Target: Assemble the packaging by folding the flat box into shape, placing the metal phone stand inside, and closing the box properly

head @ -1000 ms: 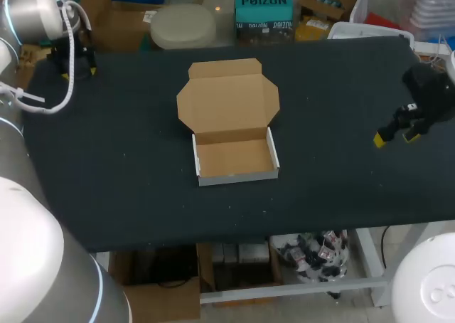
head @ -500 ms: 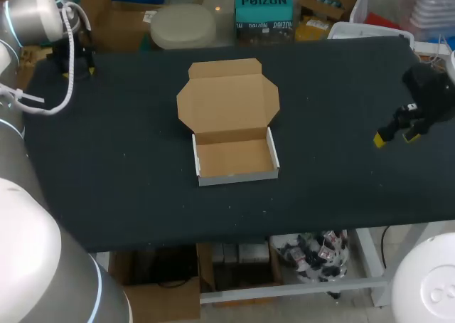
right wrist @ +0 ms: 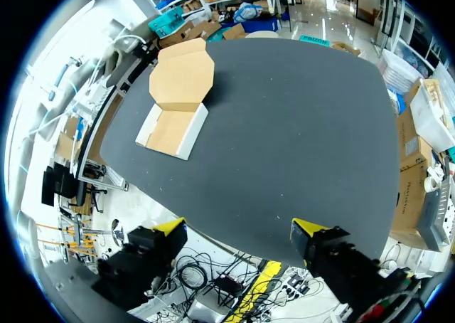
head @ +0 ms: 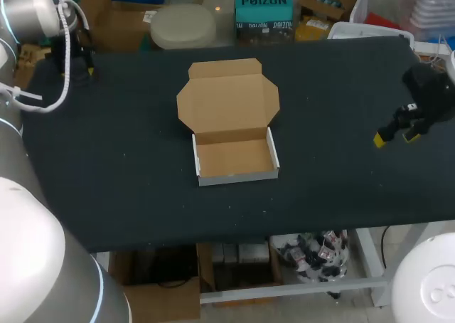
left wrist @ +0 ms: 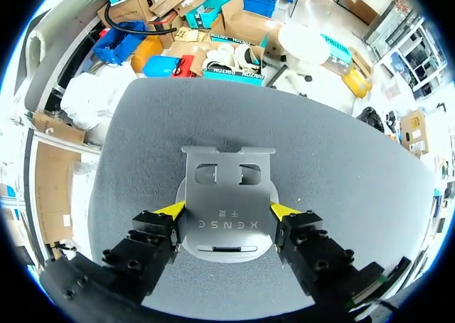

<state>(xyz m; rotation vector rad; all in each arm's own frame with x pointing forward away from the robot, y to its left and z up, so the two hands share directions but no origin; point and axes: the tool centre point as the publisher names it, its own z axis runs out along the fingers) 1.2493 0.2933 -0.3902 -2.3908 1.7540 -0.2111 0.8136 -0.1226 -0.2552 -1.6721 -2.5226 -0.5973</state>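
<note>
Left gripper [left wrist: 227,210] jaws narrowed onto both side edges of the metal phone stand [left wrist: 226,195] — flat on the table [left wrist: 341,195], far-left corner, right gripper [right wrist: 238,230] spread wide by the right edge, box [head: 238,176] mid-table — lid [head: 227,99] laid back, tray floor bare.

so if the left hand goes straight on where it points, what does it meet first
Most likely the metal phone stand, directly ahead of the left hand on the table; gap unclear.

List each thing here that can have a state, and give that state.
box: folded into a tray, lid open, empty
metal phone stand: outside the box, between the left gripper's fingers
left gripper: shut on the metal phone stand
right gripper: open, empty
</note>
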